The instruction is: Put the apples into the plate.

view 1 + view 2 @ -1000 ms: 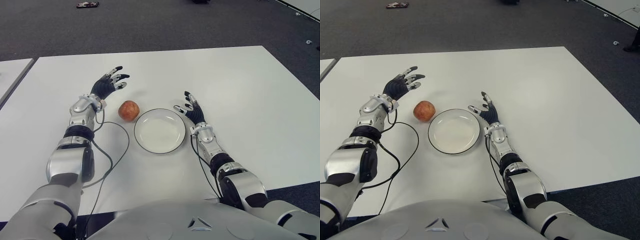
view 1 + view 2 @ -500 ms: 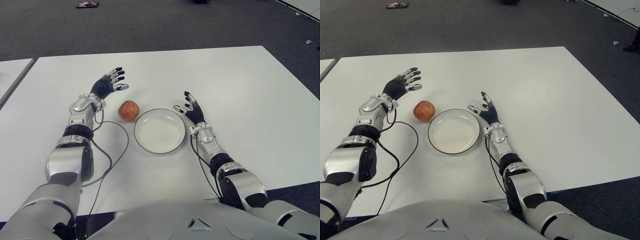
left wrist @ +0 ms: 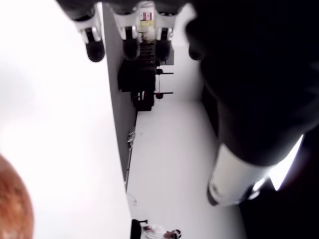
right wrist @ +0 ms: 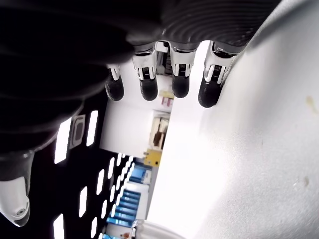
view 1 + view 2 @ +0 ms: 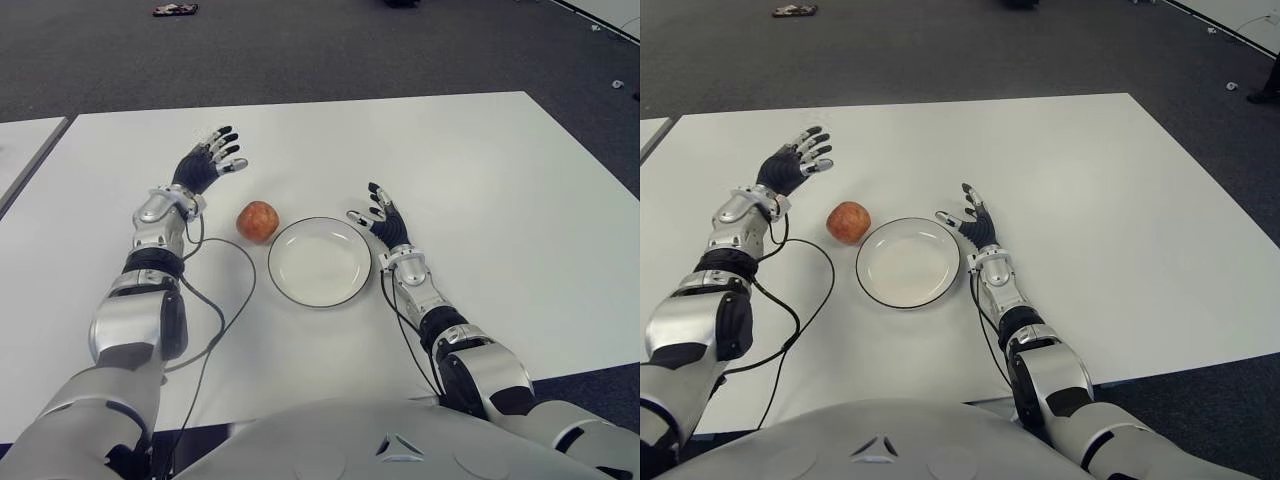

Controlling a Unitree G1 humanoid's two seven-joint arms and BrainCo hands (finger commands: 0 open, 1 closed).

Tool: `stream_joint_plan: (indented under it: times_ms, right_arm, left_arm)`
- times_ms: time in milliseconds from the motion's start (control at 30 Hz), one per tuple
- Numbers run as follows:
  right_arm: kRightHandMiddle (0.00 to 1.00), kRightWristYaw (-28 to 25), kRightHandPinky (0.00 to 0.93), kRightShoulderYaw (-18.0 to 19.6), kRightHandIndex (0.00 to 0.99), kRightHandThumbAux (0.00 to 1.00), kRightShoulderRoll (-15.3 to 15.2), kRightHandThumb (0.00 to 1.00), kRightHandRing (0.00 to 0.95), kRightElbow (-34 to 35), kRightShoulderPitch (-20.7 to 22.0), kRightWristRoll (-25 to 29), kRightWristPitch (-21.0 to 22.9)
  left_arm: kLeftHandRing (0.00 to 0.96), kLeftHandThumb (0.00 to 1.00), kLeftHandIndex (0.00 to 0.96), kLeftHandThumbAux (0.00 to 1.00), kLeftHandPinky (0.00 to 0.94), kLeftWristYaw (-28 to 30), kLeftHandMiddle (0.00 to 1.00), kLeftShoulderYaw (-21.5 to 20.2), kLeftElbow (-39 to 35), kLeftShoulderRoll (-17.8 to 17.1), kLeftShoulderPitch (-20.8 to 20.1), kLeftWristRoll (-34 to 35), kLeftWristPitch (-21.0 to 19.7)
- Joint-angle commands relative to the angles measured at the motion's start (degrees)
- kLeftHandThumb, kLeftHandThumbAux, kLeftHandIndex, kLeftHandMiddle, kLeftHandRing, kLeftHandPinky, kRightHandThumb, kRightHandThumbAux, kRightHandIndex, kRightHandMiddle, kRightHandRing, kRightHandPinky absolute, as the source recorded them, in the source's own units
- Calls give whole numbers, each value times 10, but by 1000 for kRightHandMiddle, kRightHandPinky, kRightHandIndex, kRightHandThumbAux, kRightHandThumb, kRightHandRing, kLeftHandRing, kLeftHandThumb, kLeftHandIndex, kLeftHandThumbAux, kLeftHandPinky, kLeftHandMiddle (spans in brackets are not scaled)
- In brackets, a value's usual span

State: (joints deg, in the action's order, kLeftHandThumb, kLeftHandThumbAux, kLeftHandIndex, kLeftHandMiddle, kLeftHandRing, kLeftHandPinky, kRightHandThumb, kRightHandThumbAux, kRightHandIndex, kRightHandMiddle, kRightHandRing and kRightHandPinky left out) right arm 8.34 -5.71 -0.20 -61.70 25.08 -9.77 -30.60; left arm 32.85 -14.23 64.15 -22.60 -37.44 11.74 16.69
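Note:
One red-orange apple (image 5: 257, 221) lies on the white table (image 5: 480, 180), just left of a white plate (image 5: 320, 262) with a dark rim; the plate holds nothing. My left hand (image 5: 207, 162) is raised behind and to the left of the apple, fingers spread, holding nothing. An edge of the apple (image 3: 12, 199) shows in the left wrist view, apart from the fingers (image 3: 94, 47). My right hand (image 5: 381, 216) is at the plate's right rim, fingers spread and empty.
A black cable (image 5: 228, 300) runs from my left forearm across the table in front of the apple. The table's far edge meets dark carpet (image 5: 330, 50). Another table's corner (image 5: 25, 150) shows at the left.
My left hand has drawn back to the left and away from the apple, its fingers turning more upward. The apple, the plate and my right hand have not moved.

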Motion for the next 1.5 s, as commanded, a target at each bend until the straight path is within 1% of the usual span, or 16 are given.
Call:
stream_joint_plan:
  times_ms: [33, 133, 200, 233, 267, 333, 400, 433, 533, 633, 800, 933, 1067, 1200, 1400, 1500]
  right_arm:
    - [0, -6, 0, -6, 0, 561, 5, 40, 0, -20, -12, -8, 19]
    - [0, -7, 0, -6, 0, 558, 5, 38, 0, -21, -13, -8, 18]
    - [0, -7, 0, -5, 0, 557, 5, 38, 0, -21, -13, -7, 19]
    - [0, -7, 0, -5, 0, 556, 5, 38, 0, -21, -13, -7, 19]
    - [0, -7, 0, -5, 0, 556, 5, 38, 0, -21, -13, -7, 19]
    - [0, -9, 0, -5, 0, 555, 5, 37, 0, -22, -12, -7, 19]
    - [0, -10, 0, -5, 0, 554, 5, 37, 0, -22, -13, -6, 19]
    - [0, -10, 0, -5, 0, 554, 5, 37, 0, -21, -13, -6, 18]
    - [0, -12, 0, -4, 0, 553, 5, 36, 0, -22, -13, -5, 18]
    - [0, -13, 0, -3, 0, 555, 6, 37, 0, -23, -13, -4, 18]
    - [0, -14, 0, -3, 0, 557, 6, 38, 0, -22, -14, -3, 17]
    - [0, -14, 0, -4, 0, 554, 6, 38, 0, -23, -14, -4, 16]
    - [0, -12, 0, -5, 0, 550, 6, 38, 0, -22, -15, -6, 15]
    - [0, -10, 0, -7, 0, 545, 5, 35, 0, -22, -15, -8, 15]
    - [0, -12, 0, -7, 0, 548, 5, 33, 0, -23, -15, -8, 16]
    - [0, -12, 0, -7, 0, 552, 5, 35, 0, -24, -15, -8, 16]
  left_arm:
    - [0, 0, 0, 108, 0, 3, 0, 4, 18, 8, -1, -8, 11]
    - [0, 18, 0, 140, 0, -20, 0, 36, 29, 11, 14, -54, 66]
    - [0, 60, 0, 182, 0, -84, 0, 98, 22, -9, 23, -142, 132]
    - [0, 82, 0, 205, 0, -104, 0, 115, 22, -15, 25, -167, 151]
    - [0, 90, 0, 213, 0, -148, 0, 146, 16, -24, 30, -213, 168]
    - [0, 250, 0, 288, 0, -203, 0, 187, 7, -31, 36, -274, 177]
    - [0, 334, 0, 319, 0, -233, 0, 211, 3, -35, 38, -309, 175]
    - [0, 424, 0, 323, 0, -246, 0, 222, 2, -38, 39, -324, 173]
    - [0, 564, 0, 306, 0, -286, 0, 263, -4, -50, 38, -379, 152]
    - [0, 642, 0, 257, 0, -312, 0, 296, -11, -60, 39, -419, 142]
    - [0, 663, 0, 179, 0, -328, 0, 326, -13, -70, 38, -443, 140]
    - [0, 655, 0, 142, 0, -316, 0, 345, -23, -80, 42, -450, 143]
    - [0, 653, 0, 128, 0, -306, 0, 354, -32, -86, 44, -450, 144]
    - [0, 651, 0, 117, 0, -283, 0, 365, -69, -92, 60, -452, 141]
    - [0, 631, 0, 97, 0, -246, 0, 374, -110, -97, 81, -450, 119]
    - [0, 620, 0, 95, 0, -248, 0, 378, -106, -93, 88, -455, 110]
